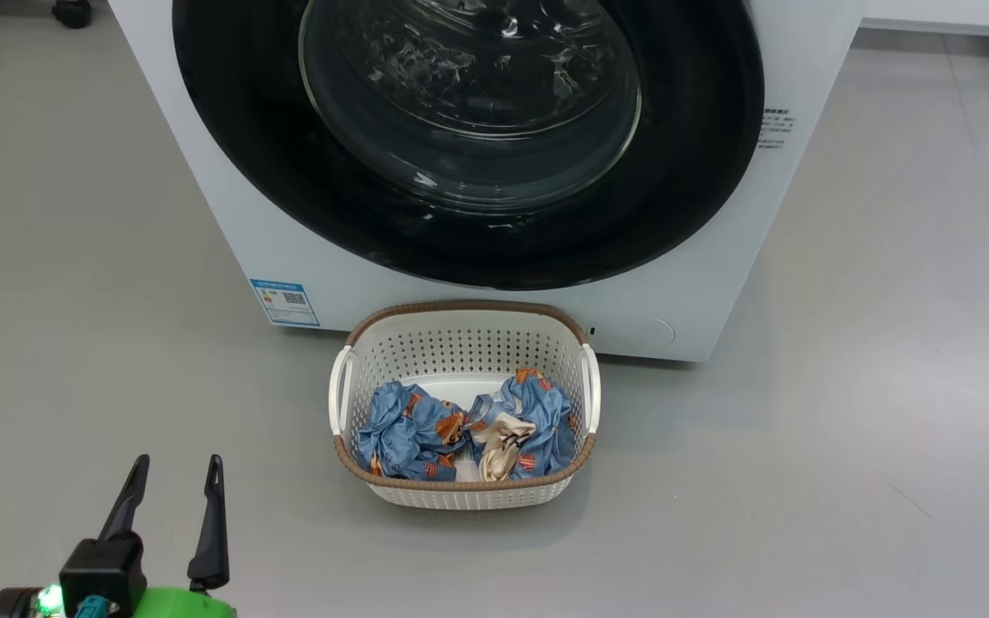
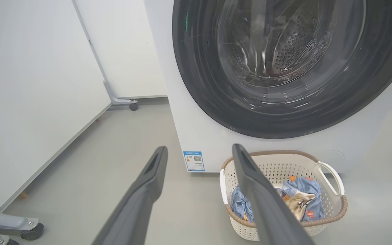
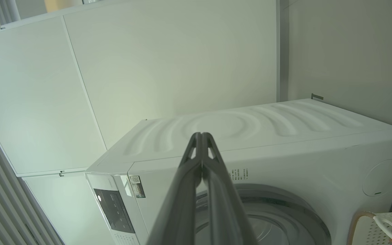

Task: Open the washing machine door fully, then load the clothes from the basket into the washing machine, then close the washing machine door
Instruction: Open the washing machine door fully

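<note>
Smooth grey floor (image 1: 846, 429), white wall panels (image 2: 29, 85), basket (image 1: 460, 493) before washing machine (image 1: 700, 292), left end effector (image 1: 178, 463) apart, right end effector (image 3: 201, 135) together

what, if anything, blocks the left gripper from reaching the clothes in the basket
Probably nothing, so likely yes: the left gripper stands open to the left of the basket with bare floor between, and the clothes lie uncovered in its open top.

washing machine door (image 1: 469, 129) shut, clothes (image 1: 413, 433) in basket (image 1: 460, 343)
</note>
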Motion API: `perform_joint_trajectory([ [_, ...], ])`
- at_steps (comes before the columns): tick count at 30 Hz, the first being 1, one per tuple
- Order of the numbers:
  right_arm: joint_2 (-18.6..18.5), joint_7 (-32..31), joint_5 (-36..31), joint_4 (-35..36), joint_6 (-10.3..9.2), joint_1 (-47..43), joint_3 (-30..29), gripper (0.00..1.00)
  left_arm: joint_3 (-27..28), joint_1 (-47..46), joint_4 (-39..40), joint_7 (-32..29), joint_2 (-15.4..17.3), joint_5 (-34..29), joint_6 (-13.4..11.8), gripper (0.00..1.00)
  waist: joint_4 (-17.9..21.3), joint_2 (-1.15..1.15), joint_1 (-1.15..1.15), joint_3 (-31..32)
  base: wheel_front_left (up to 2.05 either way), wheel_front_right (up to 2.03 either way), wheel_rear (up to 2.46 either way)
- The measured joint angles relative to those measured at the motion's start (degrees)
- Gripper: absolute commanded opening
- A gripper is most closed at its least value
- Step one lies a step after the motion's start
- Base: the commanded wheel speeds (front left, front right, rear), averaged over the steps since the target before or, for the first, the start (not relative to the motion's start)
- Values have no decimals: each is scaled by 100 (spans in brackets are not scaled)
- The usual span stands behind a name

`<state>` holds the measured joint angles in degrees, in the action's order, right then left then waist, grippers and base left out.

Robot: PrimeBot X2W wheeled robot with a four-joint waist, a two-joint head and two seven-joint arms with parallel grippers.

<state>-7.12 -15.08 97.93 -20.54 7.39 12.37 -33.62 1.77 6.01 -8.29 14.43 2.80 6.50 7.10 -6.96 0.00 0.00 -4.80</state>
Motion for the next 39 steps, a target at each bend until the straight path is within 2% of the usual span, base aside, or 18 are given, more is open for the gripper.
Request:
perform_joint_trajectory([
  [15,-393,-543,4,196,0,674,227,0,-223,-121,216,0,2,0,1,100,-227,0,0,-541,0,0,0],
  [25,-572,-678,-8,250,0,1181,377,0,-335,-254,327,0,3,-34,1,100,-438,0,0,-968,0,0,0],
  [39,-770,-978,-136,234,0,2007,869,0,-315,-476,423,0,27,-34,1,100,-578,0,1,-1587,0,0,0],
])
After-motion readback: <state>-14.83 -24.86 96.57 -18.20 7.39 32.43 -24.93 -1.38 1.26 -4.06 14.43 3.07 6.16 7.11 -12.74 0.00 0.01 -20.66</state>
